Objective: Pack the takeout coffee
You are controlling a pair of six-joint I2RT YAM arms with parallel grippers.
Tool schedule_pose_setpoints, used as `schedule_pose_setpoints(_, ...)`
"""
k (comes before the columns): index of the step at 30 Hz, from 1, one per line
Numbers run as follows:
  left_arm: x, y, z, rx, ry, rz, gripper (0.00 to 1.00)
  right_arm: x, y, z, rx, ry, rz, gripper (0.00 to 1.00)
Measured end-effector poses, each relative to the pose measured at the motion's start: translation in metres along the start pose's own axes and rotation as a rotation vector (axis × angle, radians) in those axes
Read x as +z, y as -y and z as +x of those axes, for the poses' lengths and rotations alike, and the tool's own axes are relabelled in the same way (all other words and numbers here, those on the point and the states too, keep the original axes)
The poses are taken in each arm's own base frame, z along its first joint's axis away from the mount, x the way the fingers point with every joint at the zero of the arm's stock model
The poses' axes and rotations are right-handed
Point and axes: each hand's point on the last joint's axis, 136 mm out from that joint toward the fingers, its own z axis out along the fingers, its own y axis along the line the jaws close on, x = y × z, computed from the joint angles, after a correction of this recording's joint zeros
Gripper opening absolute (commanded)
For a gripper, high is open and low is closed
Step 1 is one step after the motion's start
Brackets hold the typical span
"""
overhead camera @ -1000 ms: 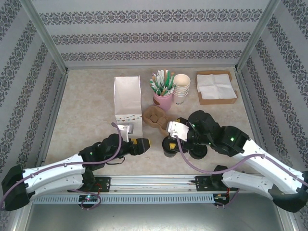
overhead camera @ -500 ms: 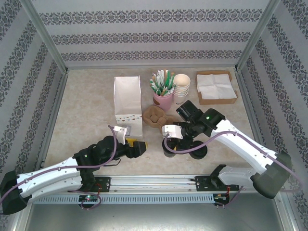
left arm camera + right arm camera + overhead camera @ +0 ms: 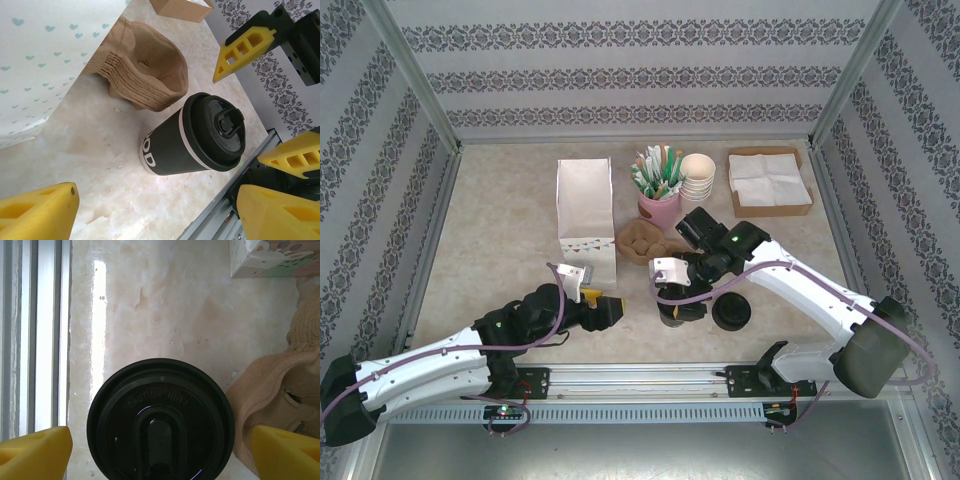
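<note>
The cup [image 3: 170, 145] looks like thin paper: light if empty, top-heavy and sloshing if full, and with the lid [image 3: 160, 415] on I cannot tell which. The wall would likely dent under a hard squeeze and the glossy lid could pop off, so the best hold is probably across the body at mid-height, below the lid's rim, with gentle pressure. It is black with white lettering, a pale band at the top and a domed black lid with a sip tab. It stands upright on the bench [image 3: 500, 230], at 6 o'clock from the brown carrier stack [image 3: 645, 243], with a black disc [image 3: 731, 312] at its 3 o'clock. The right fingers [image 3: 32, 450] are spread, straddling the lid at 9 and 3 o'clock without touching. The left fingers [image 3: 35, 210] are spread and empty at the cup's 9 o'clock, near the bag [image 3: 585, 210]
</note>
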Motion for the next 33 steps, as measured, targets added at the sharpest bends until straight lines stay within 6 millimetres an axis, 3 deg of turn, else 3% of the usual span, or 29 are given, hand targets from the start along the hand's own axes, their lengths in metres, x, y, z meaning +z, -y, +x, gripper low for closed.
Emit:
schedule_pose_setpoints(11, 0.0, 0.0, 0.0, 0.0, -0.001, -0.002, 0.83, 0.008, 0.003, 0.004, 0.009, -0.025, -0.009, 0.89)
schedule_pose_setpoints(22, 0.0, -0.001, 0.001, 0.0, -0.002, -0.002, 0.84, 0.015, 0.002, 0.01, 0.02, -0.051, -0.027, 0.81)
schedule_pose_setpoints(33, 0.0, -0.001, 0.001, 0.0, -0.002, -0.003, 0.84, 0.017, 0.002, 0.013, 0.021, -0.06, -0.026, 0.78)
